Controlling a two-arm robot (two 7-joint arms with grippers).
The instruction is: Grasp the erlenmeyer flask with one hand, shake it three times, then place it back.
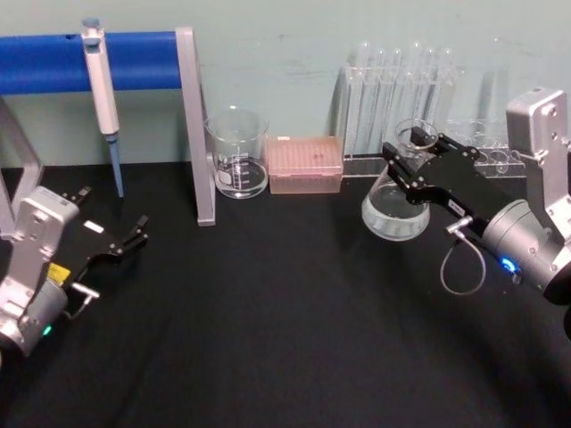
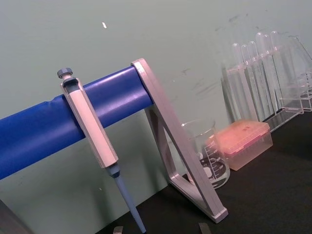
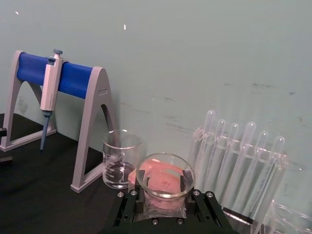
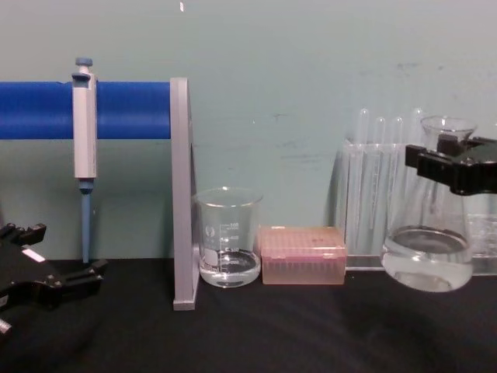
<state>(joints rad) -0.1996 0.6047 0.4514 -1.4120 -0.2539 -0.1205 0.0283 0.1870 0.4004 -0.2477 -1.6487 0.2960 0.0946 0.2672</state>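
fingers (image 1: 400, 171) of the right gripper (image 1: 417, 153) were pinched around the neck of the erlenmeyer flask (image 1: 395, 212), which was held clear of the tabletop (image 1: 285, 339), just in front of the test tube rack (image 1: 401, 89) and right of the pink tip box (image 1: 305, 165). the left gripper (image 1: 140, 229) was parked low at the left, its fingers spread.

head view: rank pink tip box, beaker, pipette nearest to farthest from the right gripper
1. pink tip box, just left of the right gripper holding the erlenmeyer flask.
2. beaker, left of the box.
3. pipette, far left.
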